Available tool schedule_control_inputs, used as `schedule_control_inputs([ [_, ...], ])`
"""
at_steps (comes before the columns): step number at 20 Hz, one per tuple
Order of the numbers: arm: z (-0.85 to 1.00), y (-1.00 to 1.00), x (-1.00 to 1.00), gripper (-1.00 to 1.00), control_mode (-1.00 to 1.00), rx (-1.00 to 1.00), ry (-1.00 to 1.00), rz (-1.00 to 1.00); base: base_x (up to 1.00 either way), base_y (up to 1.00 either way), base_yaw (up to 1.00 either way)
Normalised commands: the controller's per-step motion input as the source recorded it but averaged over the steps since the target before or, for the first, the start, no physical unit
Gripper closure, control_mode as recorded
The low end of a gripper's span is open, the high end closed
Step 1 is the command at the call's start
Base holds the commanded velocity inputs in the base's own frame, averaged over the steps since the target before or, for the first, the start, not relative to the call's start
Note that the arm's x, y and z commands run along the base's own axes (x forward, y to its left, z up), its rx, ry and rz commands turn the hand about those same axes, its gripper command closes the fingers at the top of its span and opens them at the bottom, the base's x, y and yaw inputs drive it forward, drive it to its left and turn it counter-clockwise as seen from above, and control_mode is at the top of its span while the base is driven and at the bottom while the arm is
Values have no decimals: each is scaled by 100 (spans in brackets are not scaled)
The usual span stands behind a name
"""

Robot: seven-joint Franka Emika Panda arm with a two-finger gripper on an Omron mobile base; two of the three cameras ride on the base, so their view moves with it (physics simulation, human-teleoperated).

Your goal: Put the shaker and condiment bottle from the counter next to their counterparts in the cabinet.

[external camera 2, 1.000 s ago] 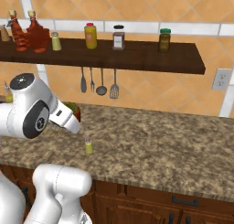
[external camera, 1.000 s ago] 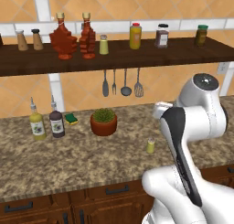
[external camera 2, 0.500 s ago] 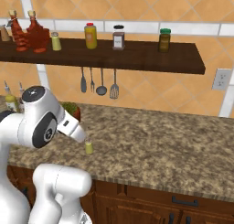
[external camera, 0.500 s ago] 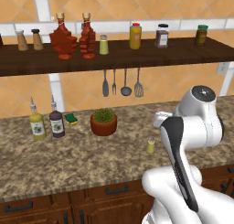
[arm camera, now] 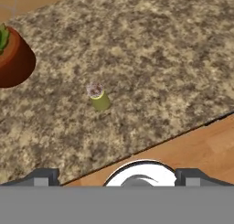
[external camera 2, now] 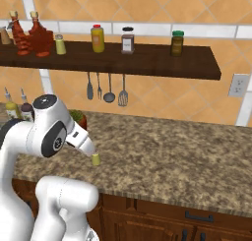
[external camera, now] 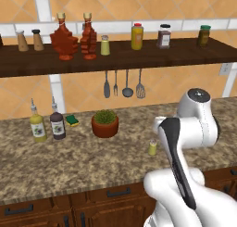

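Observation:
The small yellow-green shaker point(external camera: 152, 147) point(external camera 2: 96, 159) point(arm camera: 98, 98) stands upright on the granite counter point(external camera: 83, 161), a little back from its front edge. My gripper point(arm camera: 118, 176) is open, its fingertips point(arm camera: 45, 175) wide apart with nothing between them, and it looks down on the shaker from the near side. In the right base view my hand hangs just above and to the left of the shaker. On the cabinet shelf point(external camera: 152, 54), two red maple-leaf condiment bottles point(external camera: 64, 38) point(external camera: 88, 37) stand side by side, with a matching yellow-green shaker point(external camera: 105, 45) to their right.
A potted plant point(external camera: 105, 124) point(arm camera: 13, 58) sits behind and left of the shaker. Two slim pourer bottles point(external camera: 38, 126) and a sponge point(external camera: 71, 120) are further left. Utensils point(external camera: 122, 85) hang under the shelf. A yellow bottle point(external camera: 136, 37), jars point(external camera: 163, 36) and brown shakers point(external camera: 21, 40) share the shelf.
My arm has sunk lower, bringing the hand down toward the counter by the shaker. The jaws stayed open, and the shaker has not moved.

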Motion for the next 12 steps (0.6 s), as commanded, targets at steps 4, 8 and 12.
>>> schedule_control_inputs([
  [4,-4,11,57,-100,-100,1,-3,-1,0,0,0],
  [8,-42,9,11,-100,-100,1,0,0,0,0,0],
  [12,-100,0,0,-100,-100,-1,2,0,0,0,0],
])
